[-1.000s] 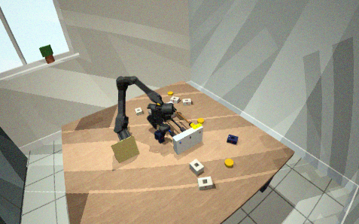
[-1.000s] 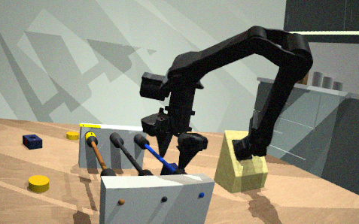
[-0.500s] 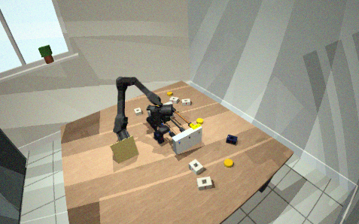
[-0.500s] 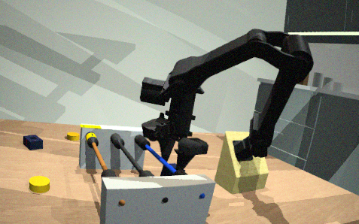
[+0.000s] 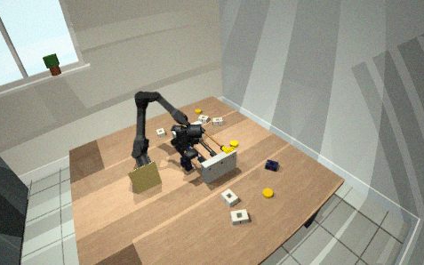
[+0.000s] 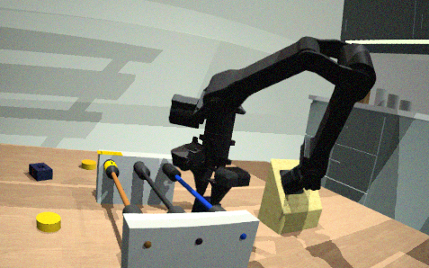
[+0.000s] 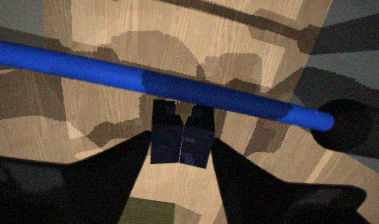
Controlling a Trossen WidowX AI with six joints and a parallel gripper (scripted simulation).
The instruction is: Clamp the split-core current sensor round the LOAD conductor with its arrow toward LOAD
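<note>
The wooden table [image 5: 110,196] [image 6: 4,198] stands beside pale walls; the gripper [image 5: 186,164] [image 6: 203,208] [image 7: 181,139] is lowered over it, fingers partly closed from either side on the sensor. By the wrist view the fingers bear on its two dark halves; nothing else lies between them.

The open sensor [image 5: 186,164] [image 7: 180,141] stands on the table just beside the blue conductor [image 6: 192,191] [image 7: 105,74]; the exterior view hides most of it, so its arrow cannot be read. Handle it as a light, stiff, hinged plastic part; the smooth faces may slip, and the hinge should swing if pressed high. Grip low on the outer side faces, near the hinge; reserve the firm squeeze for latching.

Beyond, the black conductor [image 6: 158,192] and the orange conductor [image 5: 212,139] [image 6: 120,191] span the panels; the yellow marker [image 5: 228,149] [image 6: 110,165], probably LOAD, sits at the orange one's end.
</note>
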